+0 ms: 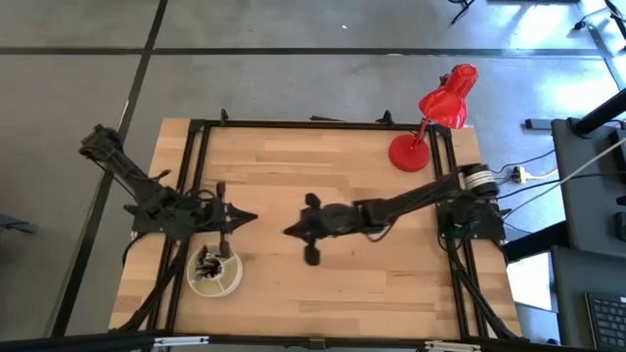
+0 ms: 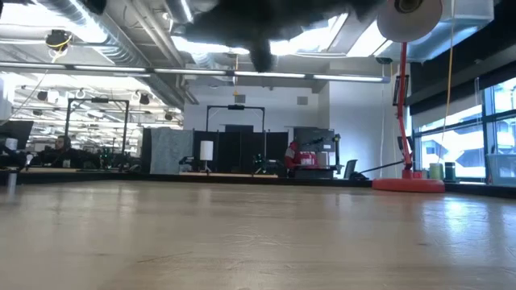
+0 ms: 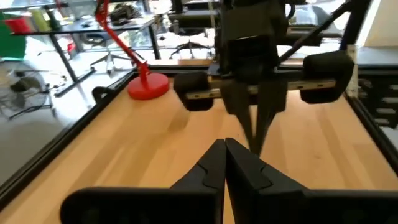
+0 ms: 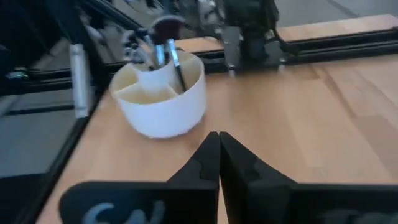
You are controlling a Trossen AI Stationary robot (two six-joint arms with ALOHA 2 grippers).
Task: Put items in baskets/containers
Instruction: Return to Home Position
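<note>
The left gripper [image 1: 252,217], near the container [image 4: 163,106], and the right gripper [image 1: 288,232], farther from it, were both pressed together, empty. Swinging low, the left might topple the brushes [image 4: 176,67].

Nothing readable is showing; pale marks [image 4: 102,213] at the base of the right gripper [image 4: 219,135] are appearing too blurred to read.

Upright brushes [image 4: 163,50] in white organizer [image 4: 165,106] beyond closed right pincer [image 4: 218,138].
</note>
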